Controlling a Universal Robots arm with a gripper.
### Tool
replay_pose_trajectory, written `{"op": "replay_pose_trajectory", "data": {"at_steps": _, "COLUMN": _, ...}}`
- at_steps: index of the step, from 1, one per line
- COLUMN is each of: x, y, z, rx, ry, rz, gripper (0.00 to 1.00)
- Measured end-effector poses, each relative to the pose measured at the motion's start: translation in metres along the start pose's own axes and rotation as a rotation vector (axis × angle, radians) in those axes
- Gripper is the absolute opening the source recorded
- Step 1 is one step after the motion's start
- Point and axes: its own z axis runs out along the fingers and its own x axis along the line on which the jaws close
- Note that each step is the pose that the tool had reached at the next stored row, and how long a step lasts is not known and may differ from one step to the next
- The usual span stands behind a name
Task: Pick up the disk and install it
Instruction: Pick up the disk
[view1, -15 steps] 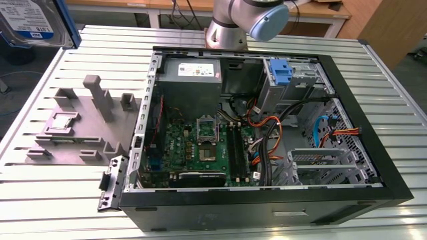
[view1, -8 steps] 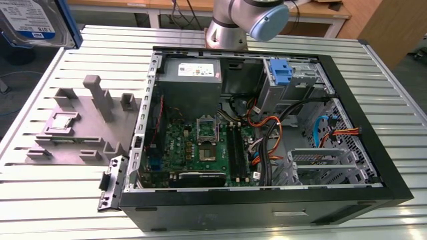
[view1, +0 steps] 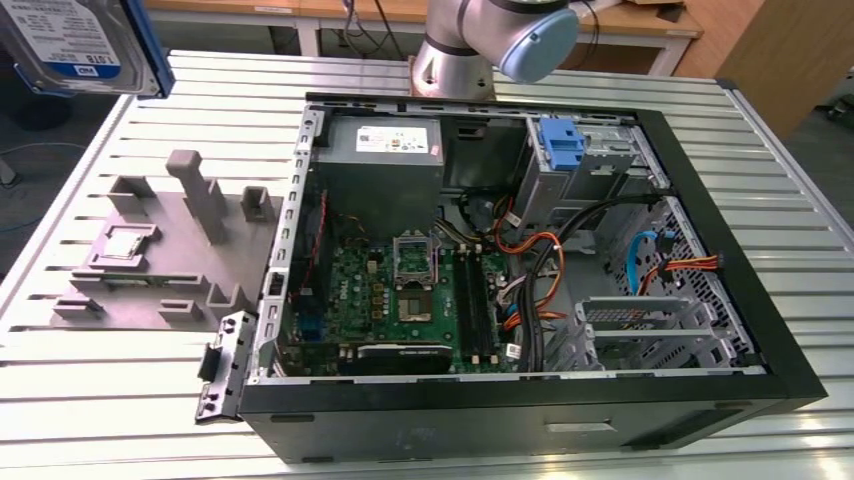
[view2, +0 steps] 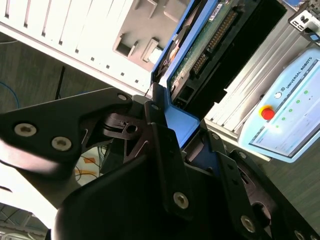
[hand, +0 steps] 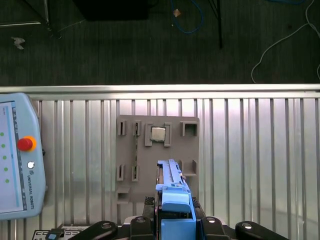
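While the black tool (view2: 182, 124) clamps the disk (view1: 70, 42), a flat silver hard drive framed in blue plastic, above the grey plastic parts holder (hand: 145, 160), pickup appears done. Installing it in the open black computer case (view1: 507, 420) remains.

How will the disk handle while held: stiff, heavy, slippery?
Probably rigid: the disk is a metal slab and shows no sag. Likely heavy for its size. It could pivot or slip, as the gripper clamps just one end of its smooth blue bracket; the bare circuit board looks knock-sensitive.
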Motion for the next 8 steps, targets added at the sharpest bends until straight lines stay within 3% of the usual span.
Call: {"op": "replay_pose_trajectory", "data": {"at_steps": 8, "x": 0.0044, "y": -0.0036, "z": -0.0001, "rx": 0.0000, "ry": 0.0000, "rz": 0.000, "gripper": 0.36}}
